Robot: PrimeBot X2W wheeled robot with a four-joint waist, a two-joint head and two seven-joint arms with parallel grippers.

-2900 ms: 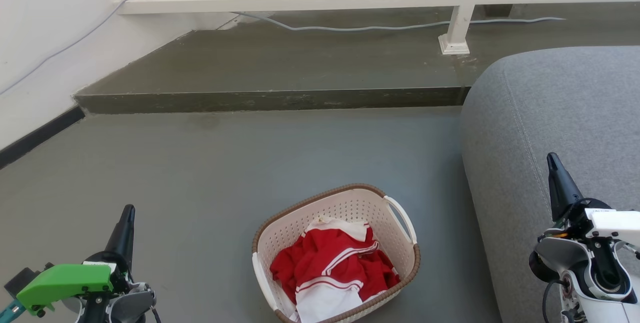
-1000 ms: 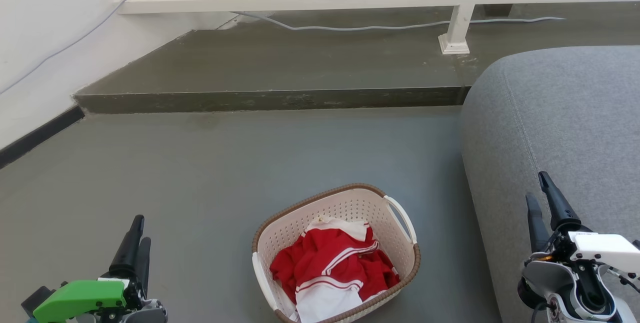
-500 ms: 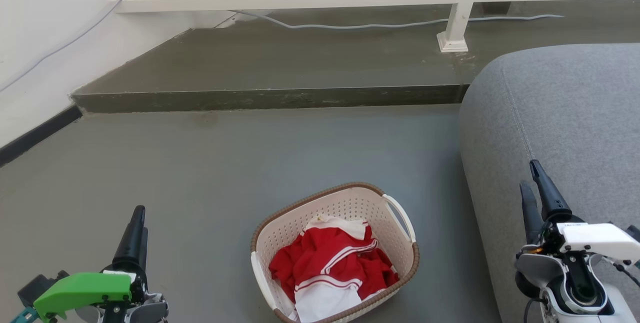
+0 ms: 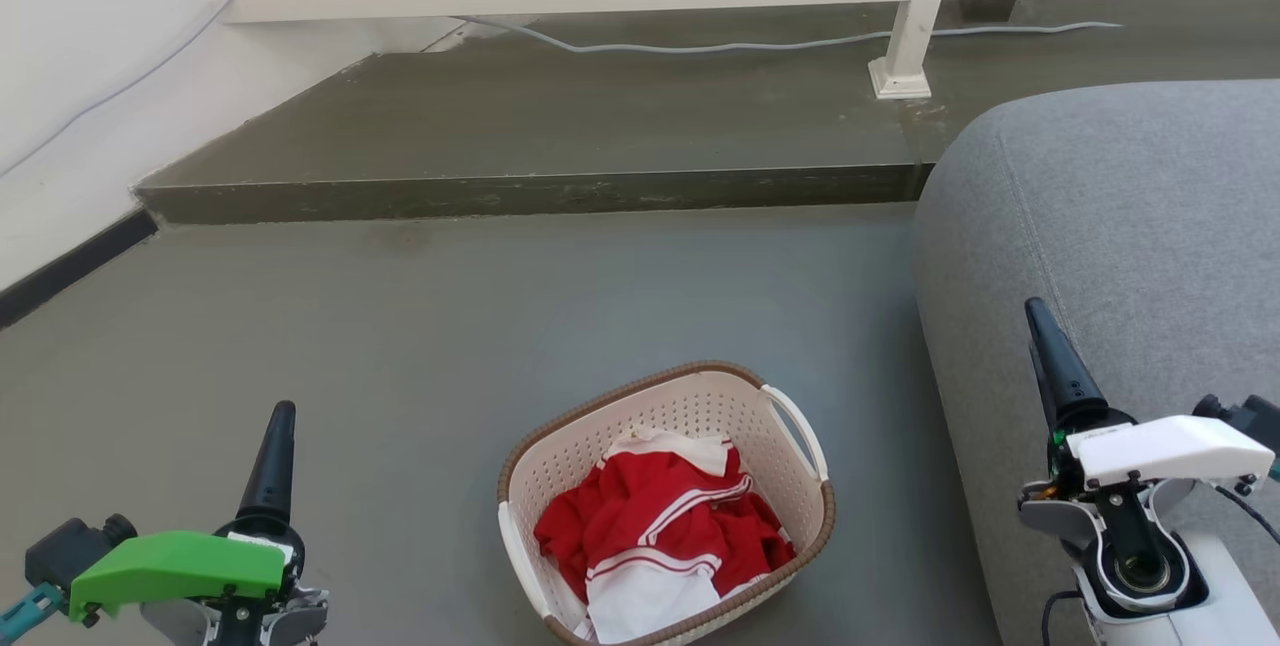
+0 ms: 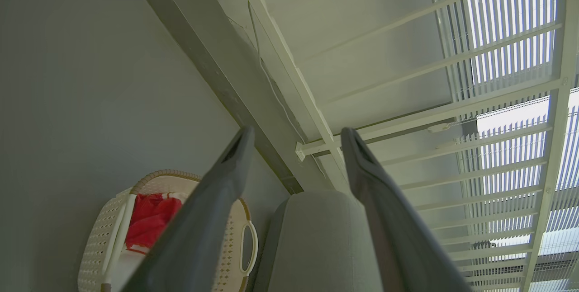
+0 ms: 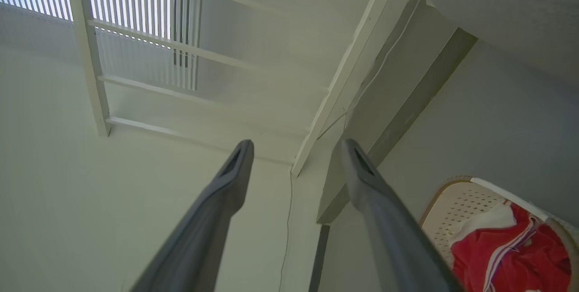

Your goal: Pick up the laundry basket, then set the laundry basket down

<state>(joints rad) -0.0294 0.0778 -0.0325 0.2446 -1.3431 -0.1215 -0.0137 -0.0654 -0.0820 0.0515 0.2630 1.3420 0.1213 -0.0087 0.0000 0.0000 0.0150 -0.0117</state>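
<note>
Both left pincer point(image 5: 297, 133) and right pincer point(image 6: 297, 144) gape, touching nothing.

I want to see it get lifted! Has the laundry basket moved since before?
No. The laundry basket keeps its spot beside the grey sofa and below the floor step; only the camera shifted slightly.

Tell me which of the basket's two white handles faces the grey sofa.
The handle on the laundry basket's right side, an open loop beside the sofa. The other handle, at its left end, faces bare floor.
</note>
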